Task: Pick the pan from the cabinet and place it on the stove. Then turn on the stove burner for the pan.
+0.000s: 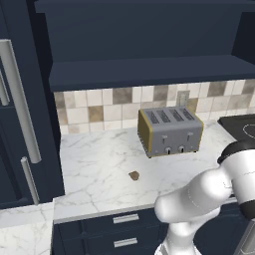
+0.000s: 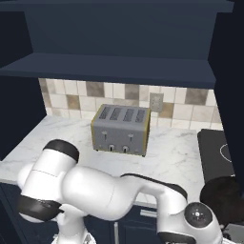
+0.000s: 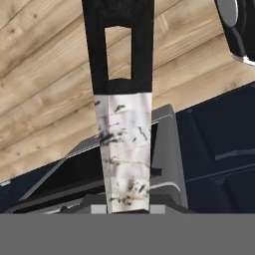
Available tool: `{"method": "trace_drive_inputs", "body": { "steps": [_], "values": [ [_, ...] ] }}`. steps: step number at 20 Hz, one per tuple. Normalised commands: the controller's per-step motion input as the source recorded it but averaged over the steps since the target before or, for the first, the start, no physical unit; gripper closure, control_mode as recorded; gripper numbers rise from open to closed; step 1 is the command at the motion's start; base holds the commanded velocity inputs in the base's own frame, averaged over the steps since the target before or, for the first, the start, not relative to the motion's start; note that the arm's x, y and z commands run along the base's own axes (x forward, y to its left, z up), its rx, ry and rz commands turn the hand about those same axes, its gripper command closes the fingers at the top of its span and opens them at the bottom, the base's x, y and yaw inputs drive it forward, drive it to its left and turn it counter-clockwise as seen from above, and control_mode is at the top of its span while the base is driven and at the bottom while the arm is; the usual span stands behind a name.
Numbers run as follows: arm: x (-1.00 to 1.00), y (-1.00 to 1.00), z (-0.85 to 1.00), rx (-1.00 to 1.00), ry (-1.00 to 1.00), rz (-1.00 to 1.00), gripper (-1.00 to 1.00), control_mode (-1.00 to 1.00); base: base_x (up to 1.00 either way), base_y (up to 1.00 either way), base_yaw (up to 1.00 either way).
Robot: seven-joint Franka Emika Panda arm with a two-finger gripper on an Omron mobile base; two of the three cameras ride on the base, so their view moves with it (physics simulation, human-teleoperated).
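Pan handle runs 12-to-6 through my hand view, toward the fingers | pan body perhaps high at 1 o'clock | stove just above | grip: can't tell

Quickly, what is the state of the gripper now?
The gripper is closed on the pan, holding it by its handle.

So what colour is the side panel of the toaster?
Yellow, on the silver toaster; clearest in the left base view.
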Motion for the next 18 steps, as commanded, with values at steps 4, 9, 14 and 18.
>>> {"method": "trace_drive_inputs", "body": {
  "steps": [4, 9, 14, 18],
  "values": [
    [-0.30, -0.32, 0.00, 0.10, -0.11, 0.00, 1.00, -1.00, 0.00, 0.00, 0.00],
    [-0.30, -0.39, 0.00, 0.11, -0.06, 0.00, 1.00, -1.00, 0.00, 0.00, 0.00],
    [-0.24, -0.44, 0.01, 0.11, 0.00, 0.00, 1.00, -1.00, 0.00, 0.00, 0.00],
    [-0.14, -0.46, 0.06, 0.10, 0.00, 0.00, 1.00, -1.00, 0.00, 0.00, 0.00]
  ]
}}
